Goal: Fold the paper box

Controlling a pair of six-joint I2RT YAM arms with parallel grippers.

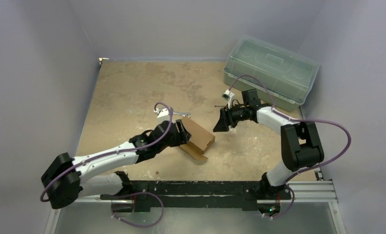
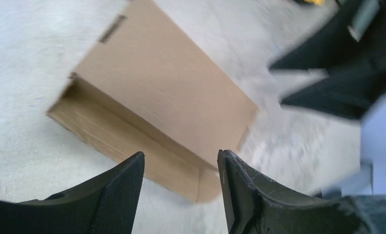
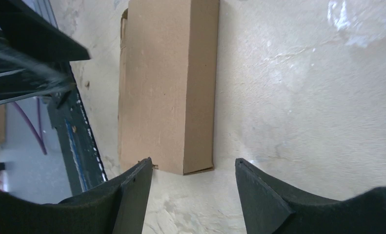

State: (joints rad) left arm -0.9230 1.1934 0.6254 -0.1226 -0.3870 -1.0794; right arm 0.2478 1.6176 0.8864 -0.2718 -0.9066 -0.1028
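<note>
Scuffed tan tabletop [image 1: 132, 97], brown paper box [image 1: 199, 138] lying near its middle, translucent green lidded bin [image 1: 271, 73] in the far right corner

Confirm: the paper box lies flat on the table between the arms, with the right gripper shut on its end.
Wrong on the grip: the right gripper is open, not clamped on the paper box, as the right wrist view shows. The rest holds.

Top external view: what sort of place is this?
Probably a lab robot test cell: plain lavender walls enclosing a worn tan tabletop, with a white-and-black left arm and right arm bolted to a black metal rail.
</note>
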